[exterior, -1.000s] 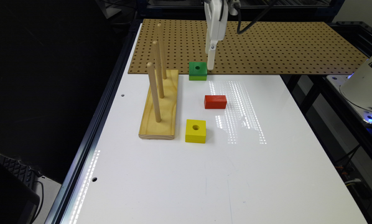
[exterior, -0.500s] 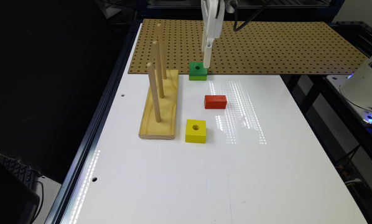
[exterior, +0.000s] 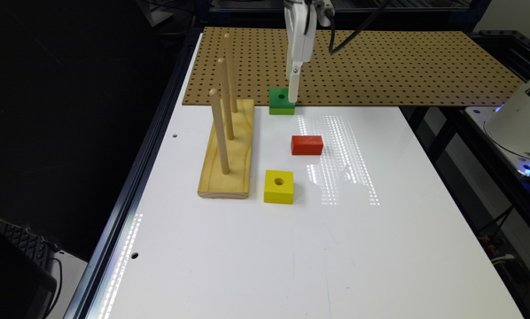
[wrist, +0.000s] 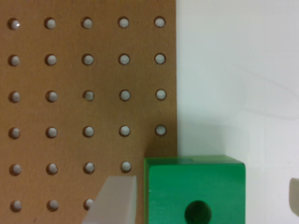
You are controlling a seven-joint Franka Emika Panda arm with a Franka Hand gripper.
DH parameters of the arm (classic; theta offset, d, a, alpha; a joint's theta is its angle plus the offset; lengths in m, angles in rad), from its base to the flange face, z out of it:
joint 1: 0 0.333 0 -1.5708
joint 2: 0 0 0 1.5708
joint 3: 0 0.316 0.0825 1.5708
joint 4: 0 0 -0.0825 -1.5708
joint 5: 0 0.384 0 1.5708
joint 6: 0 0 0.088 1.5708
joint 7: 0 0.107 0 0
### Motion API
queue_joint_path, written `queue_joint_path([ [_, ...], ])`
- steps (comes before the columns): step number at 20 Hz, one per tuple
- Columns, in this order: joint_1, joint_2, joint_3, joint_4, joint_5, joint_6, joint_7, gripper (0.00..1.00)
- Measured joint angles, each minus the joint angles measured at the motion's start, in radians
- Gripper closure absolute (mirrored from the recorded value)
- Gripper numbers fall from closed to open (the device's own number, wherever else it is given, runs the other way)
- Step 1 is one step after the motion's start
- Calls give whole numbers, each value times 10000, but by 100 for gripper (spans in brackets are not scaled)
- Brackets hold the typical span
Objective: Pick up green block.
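- Green block [exterior: 282, 101] sits partly on the white desk [exterior: 380, 248], partly on the pegboard [exterior: 402, 62] edge.
- Claw [wrist: 201, 198] released: one finger [wrist: 114, 200] on the pegboard side of the block, the other beyond its opposite side, neither gripping.
- Red block [exterior: 307, 145] lies near the green block.

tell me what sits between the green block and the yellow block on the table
In the exterior view the red block lies roughly between the green block and the yellow block, offset toward that view's right; otherwise bare white table.
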Motion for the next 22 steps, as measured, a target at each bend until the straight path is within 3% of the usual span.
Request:
queue_joint_path([
  [5, 0, 558, 0, 74, 0, 536, 0, 0],
  [22, -1, 636, 0, 201, 0, 539, 0, 0],
])
